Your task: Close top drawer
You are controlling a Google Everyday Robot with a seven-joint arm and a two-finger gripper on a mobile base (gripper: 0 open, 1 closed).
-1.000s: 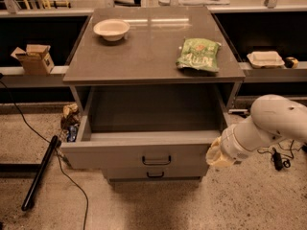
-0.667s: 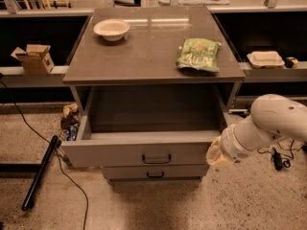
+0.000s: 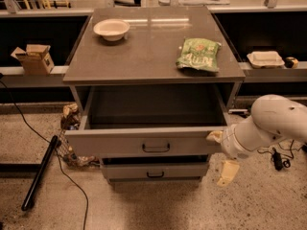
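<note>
The top drawer (image 3: 144, 143) of the grey cabinet is pulled far out, and its deep inside shows nothing in it. Its flat grey front has a small dark loop handle (image 3: 156, 147) at the middle. My gripper (image 3: 221, 155) is at the right end of the drawer front, on a white arm (image 3: 273, 123) that comes in from the right. It is open: the upper fingertip (image 3: 214, 136) touches the right end of the front panel and the lower one (image 3: 228, 173) hangs below it.
A lower drawer front (image 3: 155, 170) sits shut beneath. On the cabinet top (image 3: 148, 51) stand a white bowl (image 3: 111, 29) and a green snack bag (image 3: 198, 54). A black pole (image 3: 39, 172) and cables lie on the floor at the left. Side shelves hold a cardboard box (image 3: 33, 57) and a white container (image 3: 265, 58).
The top drawer front has moved a little back toward the cabinet, its handle now farther from the lower drawer's handle. My gripper stays at its right end.
</note>
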